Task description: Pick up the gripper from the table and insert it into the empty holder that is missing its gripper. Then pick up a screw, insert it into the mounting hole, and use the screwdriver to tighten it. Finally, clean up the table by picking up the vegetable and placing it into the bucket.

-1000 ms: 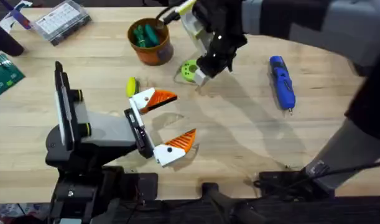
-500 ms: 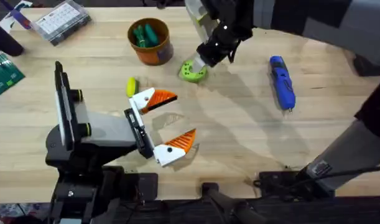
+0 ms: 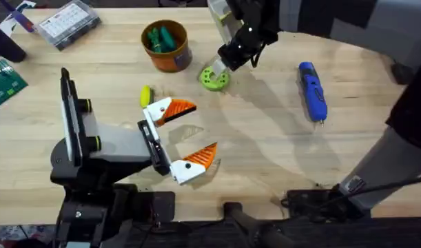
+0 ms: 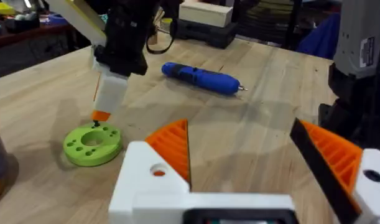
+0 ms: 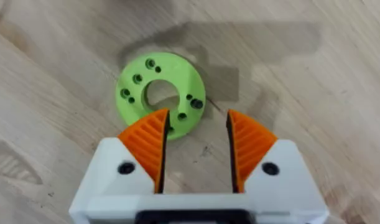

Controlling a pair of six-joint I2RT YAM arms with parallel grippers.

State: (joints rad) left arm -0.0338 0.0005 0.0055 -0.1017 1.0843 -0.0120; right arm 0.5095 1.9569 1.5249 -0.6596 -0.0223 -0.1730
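Note:
A flat green disc with a centre hole and several small holes lies on the table right of the bucket. My right gripper hovers just over its far edge, open, with nothing between the orange pads. In the right wrist view the disc sits just beyond the right gripper. The left wrist view shows the disc with the right gripper tip-down above it. My left gripper is open and empty over the table's middle. The blue screwdriver lies to the right. The holder is out of view; a dark screw stands in one of the disc's holes.
Green vegetable pieces sit inside the bucket. A small yellow piece lies by the left gripper's far finger. A clear compartment box stands at the back left, and a green circuit board lies at the left edge.
The right gripper has risen and drawn back slightly from the green disc, which has shifted a little to the right and now lies flat. The left arm has not moved.

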